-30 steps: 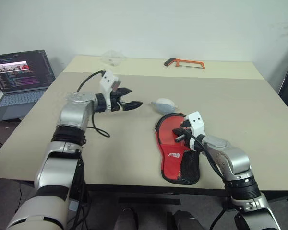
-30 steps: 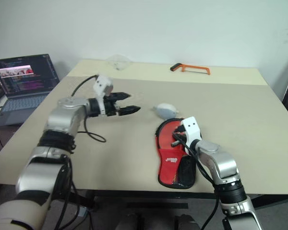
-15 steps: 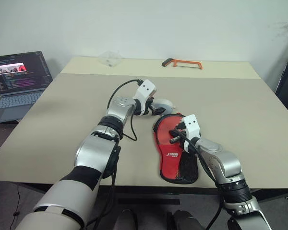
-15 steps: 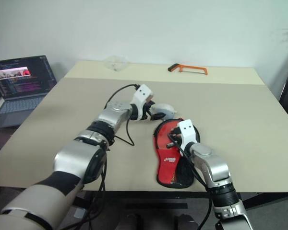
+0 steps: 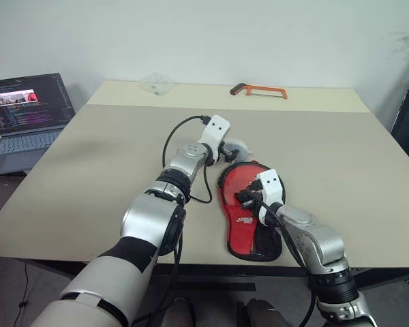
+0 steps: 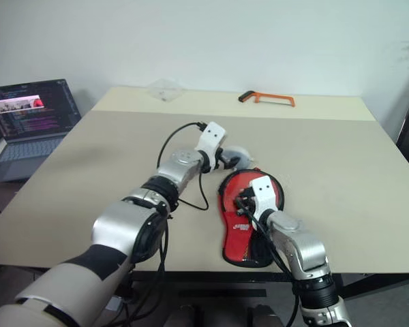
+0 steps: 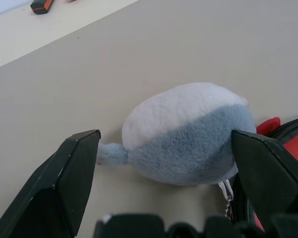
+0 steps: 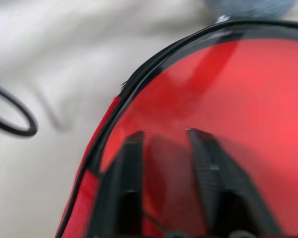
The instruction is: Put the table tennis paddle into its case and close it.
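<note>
Straddling grey-and-white plush toy, left gripper [image 7: 179, 163] wide; right gripper [image 8: 166, 163] seemingly part-open over case [image 5: 249, 204]

In the right wrist view the right gripper [image 8: 165, 168] and the red face under the clear window of the soft black paddle-shaped case [image 8: 228, 99] are blurred; whether its fingers touch the window cannot be told. The small grey-and-white plush round toy [image 8: 251, 7] beyond the fingertips is cut off by the edge. Beyond the left gripper [image 7: 164, 163], the orange hacksaw [image 7: 42, 5] is cropped.
</note>
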